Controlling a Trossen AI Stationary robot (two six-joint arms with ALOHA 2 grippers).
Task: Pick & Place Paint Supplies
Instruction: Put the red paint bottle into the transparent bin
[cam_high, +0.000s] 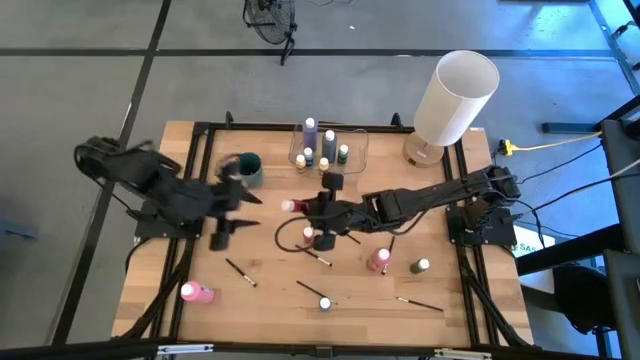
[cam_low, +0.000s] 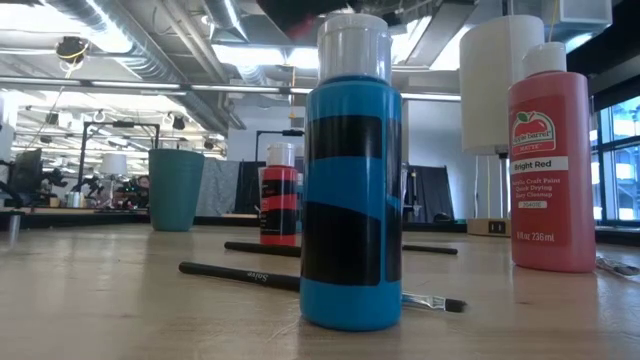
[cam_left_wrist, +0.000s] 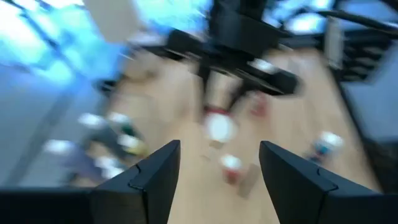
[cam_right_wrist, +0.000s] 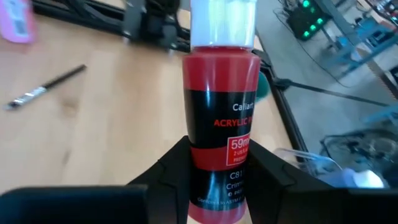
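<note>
My right gripper (cam_high: 306, 209) reaches from the table's right to its middle and is shut on a red paint bottle (cam_right_wrist: 219, 106) with a pale cap (cam_high: 289, 206). A second red bottle (cam_high: 309, 237) stands just nearer on the table. My left gripper (cam_left_wrist: 219, 168) is open with nothing between its fingers; in the high view it shows blurred at the left (cam_high: 240, 197), beside a teal cup (cam_high: 246, 168). Pink bottles (cam_high: 196, 292) (cam_high: 378, 260), a blue bottle (cam_low: 350, 200) and thin dark brushes (cam_high: 240, 272) lie on the near half. My right gripper pinches the red bottle's body near its bottom end (cam_right_wrist: 219, 163) between its two fingers. The fingers come from the table's right, slanting down, and lie along the bottle. The bottle sticks out past the fingertips with its cap toward the table's left, clear of the table.
A clear container (cam_high: 352, 152) with several bottles stands at the far middle. A large white cylinder (cam_high: 455, 95) stands at the far right corner. A small bottle (cam_high: 421, 266) and another brush (cam_high: 420, 303) lie near the right front. A black frame (cam_high: 200, 128) edges the table.
</note>
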